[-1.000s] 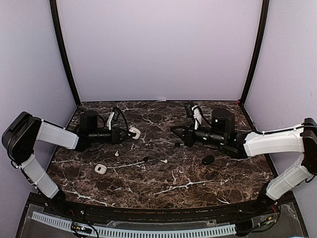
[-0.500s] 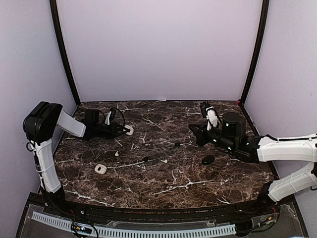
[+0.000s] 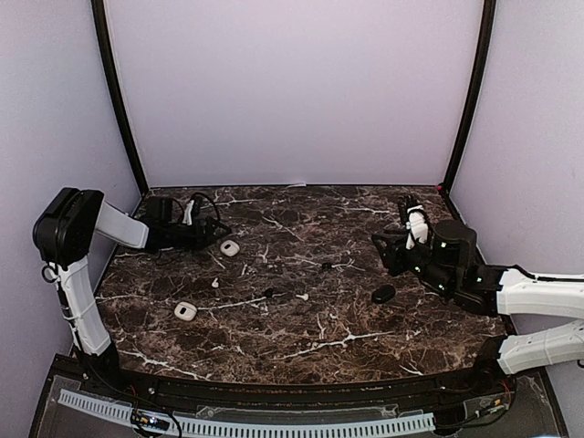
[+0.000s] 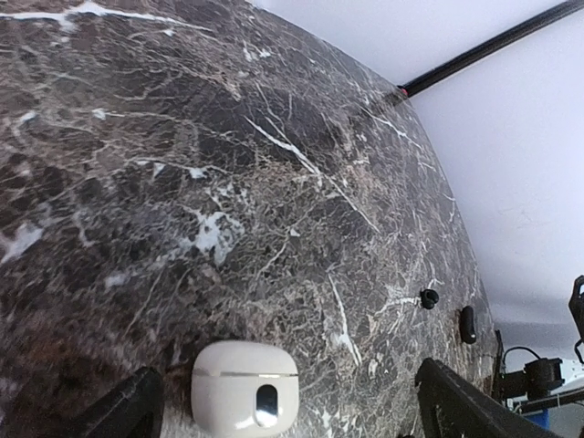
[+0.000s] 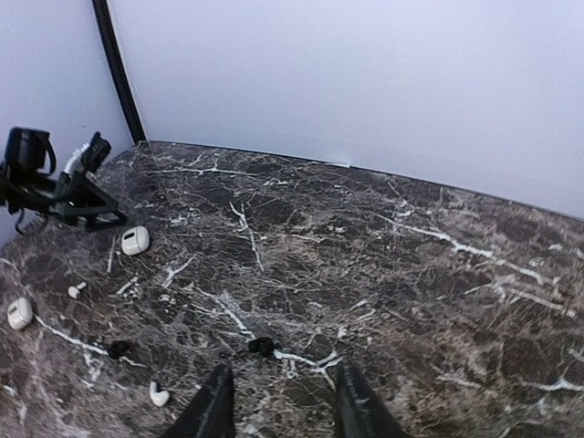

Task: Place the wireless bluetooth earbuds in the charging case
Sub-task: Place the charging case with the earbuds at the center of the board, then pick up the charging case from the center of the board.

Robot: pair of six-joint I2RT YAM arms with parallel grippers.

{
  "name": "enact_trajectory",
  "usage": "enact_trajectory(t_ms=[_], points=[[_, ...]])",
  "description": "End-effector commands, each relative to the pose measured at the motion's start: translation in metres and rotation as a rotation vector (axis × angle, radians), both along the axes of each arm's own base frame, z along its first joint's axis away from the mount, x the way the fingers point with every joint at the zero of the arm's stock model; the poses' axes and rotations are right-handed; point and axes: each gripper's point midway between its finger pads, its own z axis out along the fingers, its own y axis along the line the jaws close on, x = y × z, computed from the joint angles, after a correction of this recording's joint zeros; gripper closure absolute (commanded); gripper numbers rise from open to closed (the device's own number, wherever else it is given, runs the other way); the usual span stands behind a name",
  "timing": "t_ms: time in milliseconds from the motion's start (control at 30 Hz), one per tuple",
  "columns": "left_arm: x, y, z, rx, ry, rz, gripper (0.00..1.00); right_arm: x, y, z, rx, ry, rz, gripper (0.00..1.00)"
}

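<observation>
dark marble table (image 3: 301, 351): brown-black stone veined with white, closed in by pale lilac walls (image 3: 292, 91).
left gripper (image 3: 216, 239): held low at the far left of the table, with its fingers (image 4: 128, 412) spread wide and nothing pinched.
first white case (image 4: 245, 387): a closed, pebble-shaped case laid flat on the stone; in the left wrist view it is seen between the two spread fingers and touched by neither.
second white case (image 3: 185, 311): laid near the front left, well apart from the first.
black case (image 3: 383, 294): laid on the right side, near the right arm; whether its lid is open cannot be told.
right gripper (image 5: 281, 408): raised over the right side of the table and aimed toward the left, its fingers parted, bare marble seen between them, nothing held.
left white earbud (image 3: 215, 283): found between the two white cases, touching neither.
middle white earbud (image 3: 301, 297): laid near the table's centre.
near black earbud (image 3: 269, 293): laid just beside the middle white earbud, on its left.
far black earbud (image 3: 327, 265): laid farther back, between the centre and the right gripper.
earbuds overall: all four are seen loose on the stone, outside every case.
distant dark specks: two small black shapes at the right edge of the left wrist view are possibly the far black earbud and the black case.
</observation>
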Motion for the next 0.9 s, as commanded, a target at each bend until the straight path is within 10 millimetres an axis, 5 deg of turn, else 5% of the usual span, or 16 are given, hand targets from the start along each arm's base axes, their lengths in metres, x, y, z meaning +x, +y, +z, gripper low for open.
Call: enact_trajectory(t_ms=[0, 133, 467, 633, 867], points=[[-0.024, 0.026, 0.028, 0.124, -0.065, 0.095, 0.01, 0.004, -0.001, 0.007, 0.02, -0.026, -0.013, 0.55], [-0.061, 0.054, 0.027, 0.222, -0.003, 0.208, 0.01, 0.007, 0.002, 0.008, 0.04, -0.041, -0.007, 0.34], [-0.157, 0.114, 0.03, 0.135, 0.149, 0.617, 0.01, 0.033, 0.016, -0.005, 0.079, 0.054, -0.084, 0.15], [-0.181, 0.101, 0.024, 0.063, 0.107, 0.532, 0.07, 0.024, 0.031, -0.007, 0.089, 0.007, 0.026, 0.03], [-0.198, 0.104, -0.004, 0.33, 0.176, 0.534, 0.07, 0.006, 0.025, -0.03, 0.088, -0.04, 0.09, 0.01]])
